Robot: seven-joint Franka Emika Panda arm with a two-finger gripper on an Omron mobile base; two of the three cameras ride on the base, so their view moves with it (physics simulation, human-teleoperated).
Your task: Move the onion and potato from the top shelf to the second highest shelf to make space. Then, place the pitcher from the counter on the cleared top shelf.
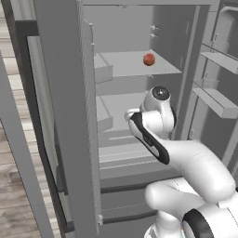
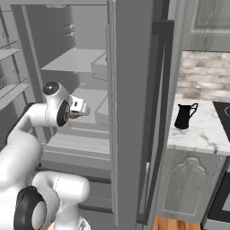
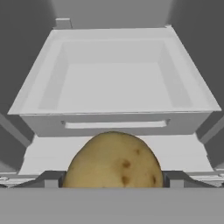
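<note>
Hand view: we see the potato (image 3: 114, 161) clamped between our gripper's (image 3: 114, 180) fingers, before the slotted drawer front (image 3: 114, 124). The onion (image 1: 148, 59) sits on the top shelf (image 1: 135, 65); the pitcher (image 2: 184, 116) stands on the counter (image 2: 202, 130).

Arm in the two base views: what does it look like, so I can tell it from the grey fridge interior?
The arm is glossy white, built of fat rounded segments. Dark black bands mark its joints, one a curved stripe at the elbow. A round dark cap with a pale centre tops the wrist. The claw has small dark grey finger tips. No cables or lettering are visible.
</note>
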